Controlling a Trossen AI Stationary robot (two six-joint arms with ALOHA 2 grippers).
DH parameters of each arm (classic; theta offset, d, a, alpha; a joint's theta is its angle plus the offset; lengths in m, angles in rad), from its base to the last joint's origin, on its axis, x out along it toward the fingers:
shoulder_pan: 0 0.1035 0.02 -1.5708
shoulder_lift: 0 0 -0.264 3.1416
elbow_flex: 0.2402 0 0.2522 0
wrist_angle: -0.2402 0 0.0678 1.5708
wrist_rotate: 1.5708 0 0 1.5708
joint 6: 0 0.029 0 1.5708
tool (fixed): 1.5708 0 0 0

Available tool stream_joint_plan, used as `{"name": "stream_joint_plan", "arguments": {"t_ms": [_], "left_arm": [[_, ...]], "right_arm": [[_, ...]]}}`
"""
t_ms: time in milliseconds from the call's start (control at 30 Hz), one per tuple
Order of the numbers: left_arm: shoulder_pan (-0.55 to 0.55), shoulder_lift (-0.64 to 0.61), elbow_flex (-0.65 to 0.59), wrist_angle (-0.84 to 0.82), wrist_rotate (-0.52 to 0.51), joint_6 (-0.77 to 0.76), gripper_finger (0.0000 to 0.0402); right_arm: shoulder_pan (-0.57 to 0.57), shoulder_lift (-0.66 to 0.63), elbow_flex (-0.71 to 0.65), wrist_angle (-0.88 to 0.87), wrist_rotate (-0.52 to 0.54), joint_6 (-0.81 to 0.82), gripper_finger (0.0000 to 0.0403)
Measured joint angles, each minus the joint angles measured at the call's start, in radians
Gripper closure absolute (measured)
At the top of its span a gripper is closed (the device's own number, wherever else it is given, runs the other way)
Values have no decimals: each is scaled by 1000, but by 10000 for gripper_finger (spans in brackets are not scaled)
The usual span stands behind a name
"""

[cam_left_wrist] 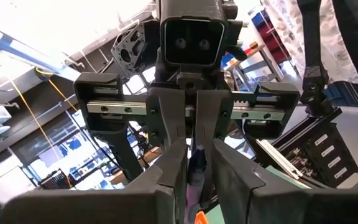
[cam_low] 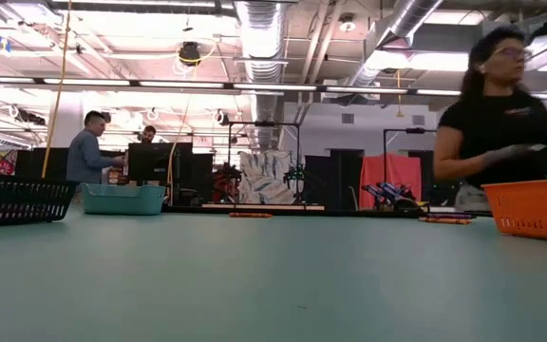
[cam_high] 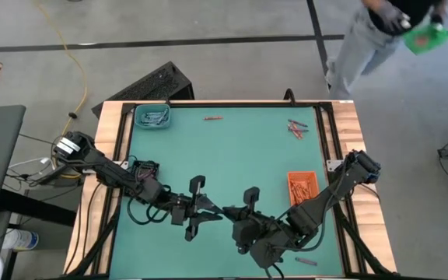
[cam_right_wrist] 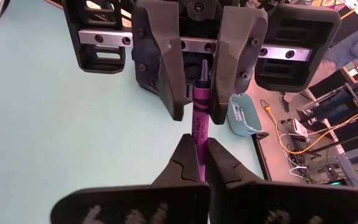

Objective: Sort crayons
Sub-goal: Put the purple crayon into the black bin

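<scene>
Lower centre of the high view: left gripper and right gripper tip to tip above the green worktop. Purple crayon pinched in the right fingers, far end between the left fingers, narrowed around it. Orange tray at right, teal tray upper left, loose crayons upper right.

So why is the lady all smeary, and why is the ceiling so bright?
Low view: the person is blurred from moving, and the ceiling lights glare white. Right wrist view: the purple crayon looks sharp. High view: even light, soft shadows on the table.
</scene>
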Motion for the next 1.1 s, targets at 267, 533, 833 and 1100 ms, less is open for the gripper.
{"name": "stream_joint_plan", "arguments": {"t_ms": [267, 533, 833, 1100], "left_arm": [[1, -1, 1, -25, 31, 6, 390], [0, -1, 1, -91, 19, -16, 395], [-13, -51, -3, -329, -104, -27, 396], [-21, -195, -1, -634, -300, -101, 396]], "right_arm": [[0, 0, 0, 0, -11, -2, 395], [-6, 1, 0, -14, -26, 12, 354], [-33, -2, 0, -203, -10, 200, 329], [-51, 0, -46, -320, -17, 310, 301]]}}
